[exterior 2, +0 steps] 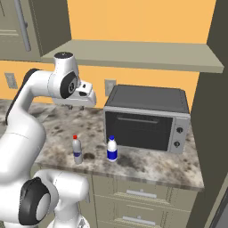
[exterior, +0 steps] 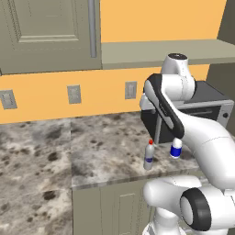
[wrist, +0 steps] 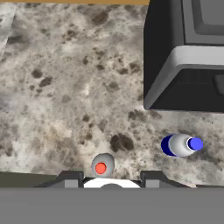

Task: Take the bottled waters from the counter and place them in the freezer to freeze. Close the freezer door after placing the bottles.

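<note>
Two bottled waters stand upright on the speckled counter (exterior 2: 147,167), near its front edge and in front of a toaster oven. The slimmer one is red-capped (exterior: 148,157) (exterior 2: 77,150) (wrist: 102,166). The stubbier blue-capped one (exterior: 176,148) (exterior 2: 112,149) (wrist: 180,145) is a short way to its right. My gripper (exterior 2: 75,107) (wrist: 110,178) hangs well above the counter, pointing down, roughly over the red-capped bottle. Its fingers are apart with nothing between them. The freezer and the freezer door are out of view.
A dark toaster oven (exterior 2: 147,118) (exterior: 211,98) sits at the back right of the counter, close behind the blue-capped bottle. A shelf (exterior 2: 133,53) and an upper cabinet (exterior: 46,32) hang above. A tall dark panel (exterior 2: 213,111) bounds the counter's right end.
</note>
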